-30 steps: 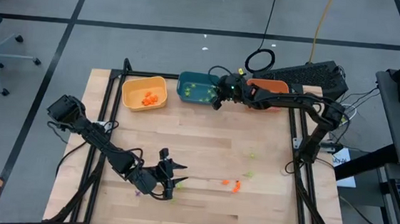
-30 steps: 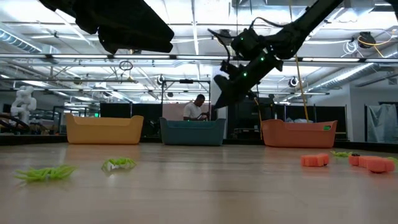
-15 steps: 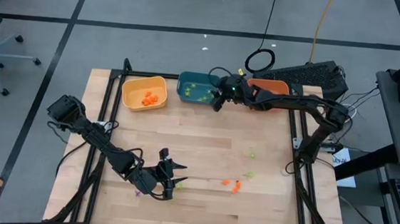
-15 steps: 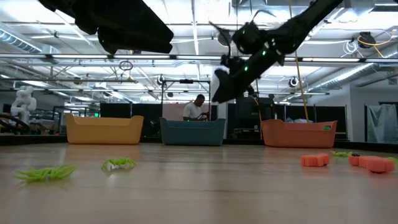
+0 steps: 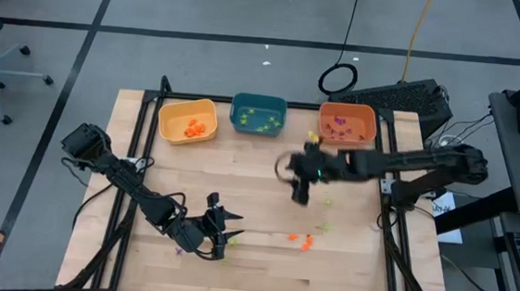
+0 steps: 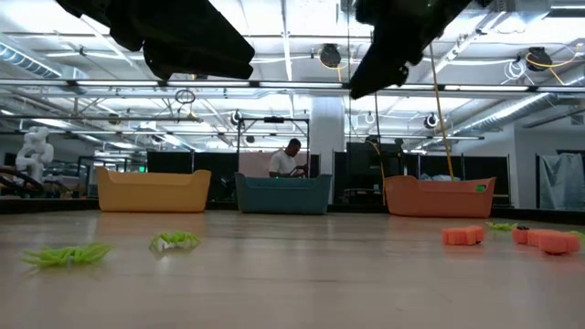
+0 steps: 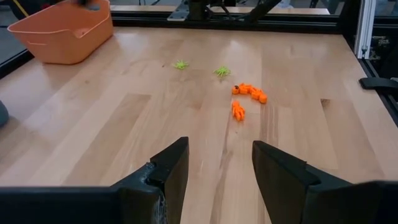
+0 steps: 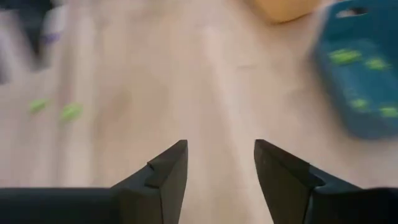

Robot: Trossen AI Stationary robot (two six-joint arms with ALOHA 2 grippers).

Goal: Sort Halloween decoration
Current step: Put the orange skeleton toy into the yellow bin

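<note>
The Halloween decoration is scattered. Orange trinkets and light-green ones lie on the table's near right part, and two more green ones and a purple one lie by my left gripper. My left gripper stands open near the table's near edge, pointing toward the orange trinkets. My right gripper hangs open above the table's middle, with nothing between its fingers. More trinkets lie in the three bins.
A yellow bin, a teal bin and an orange bin stand in a row along the far edge. Bare wood lies between the bins and the trinkets. A person shows far behind the table.
My right gripper has left the teal bin and swung toward the table's near edge and a little to the right, and now hangs over the middle of the table. My left arm has kept still.
</note>
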